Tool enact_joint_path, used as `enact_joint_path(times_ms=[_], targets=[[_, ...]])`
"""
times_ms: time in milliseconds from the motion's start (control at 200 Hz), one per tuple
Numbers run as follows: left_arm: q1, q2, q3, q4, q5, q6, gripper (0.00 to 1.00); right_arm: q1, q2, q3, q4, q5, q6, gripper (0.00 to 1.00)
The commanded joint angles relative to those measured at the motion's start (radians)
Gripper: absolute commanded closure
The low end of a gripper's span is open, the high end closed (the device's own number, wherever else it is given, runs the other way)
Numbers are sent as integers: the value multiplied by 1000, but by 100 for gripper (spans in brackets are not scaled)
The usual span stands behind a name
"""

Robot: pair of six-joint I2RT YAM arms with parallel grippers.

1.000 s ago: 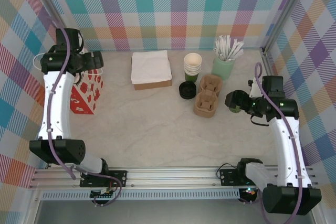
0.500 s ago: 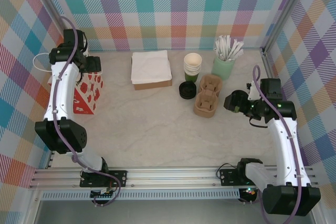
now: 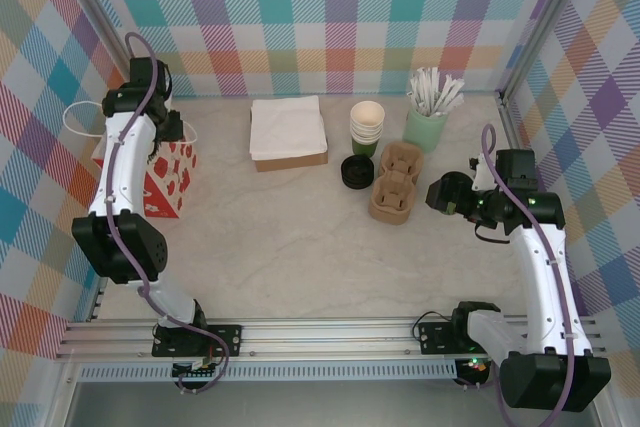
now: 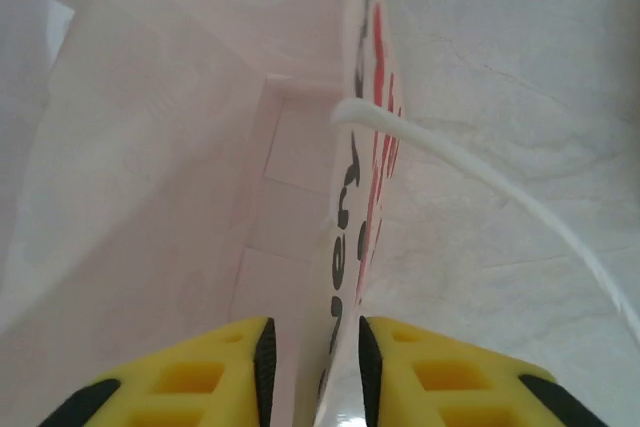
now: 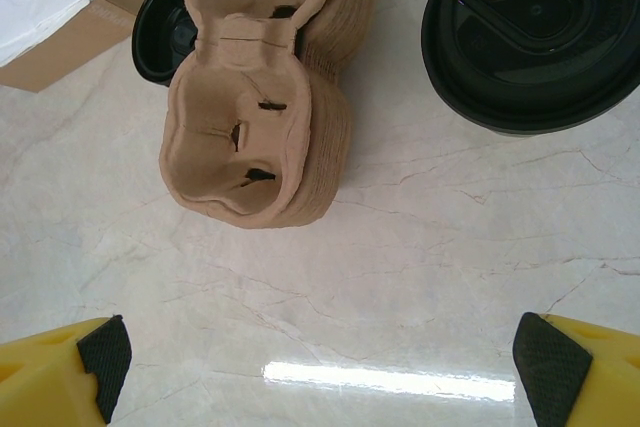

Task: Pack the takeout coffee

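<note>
From above, a pale, marble-veined desk (image 3: 300,247) lies flat between walls (image 3: 330,17) of pastel plaid. On it stand a red-and-white paper bag (image 3: 160,187), a square stack of white napkins (image 3: 287,125) in a brown cardboard tray (image 3: 290,160), and a moulded pulp cup carrier (image 3: 395,182). The left tool (image 3: 165,129) is at the bag's mouth and the right tool (image 3: 440,194) hangs beside the carrier. At the left wrist, yellow fingers (image 4: 200,377) with black pads stand close either side of the bag's thin wall, beside a white cord handle (image 4: 480,187); whether they pinch it I cannot tell. At the right wrist, the right tool is spread wide and holds nothing. The takeout coffee (image 5: 530,37), with its round glossy black lid, stands on the desk near the carrier.
</note>
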Motion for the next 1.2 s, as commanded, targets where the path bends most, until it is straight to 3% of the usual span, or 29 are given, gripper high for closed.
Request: enact_joint_path(times_ms=[0, 100, 310, 475, 705, 875, 1195], targets=[[9, -15, 13, -16, -27, 7, 90, -4, -16, -10, 17, -21, -6, 0], [8, -47, 10, -22, -16, 7, 100, -4, -20, -8, 16, -21, -5, 0], [-23, -148, -11, -68, 14, 7, 100, -4, -23, -7, 14, -18, -5, 0], [-109, -239, -35, -170, -5, -25, 100, -4, -31, 1, 7, -7, -5, 0], [-337, -391, -49, -316, -139, -163, 100, -4, -34, 2, 5, 13, -1, 0], [-524, -437, -18, -424, -129, -326, 100, -4, -23, 5, 5, 19, -7, 0], [-927, -328, -20, -371, -168, -505, 100, -5, -50, 8, 29, 34, -61, 0]])
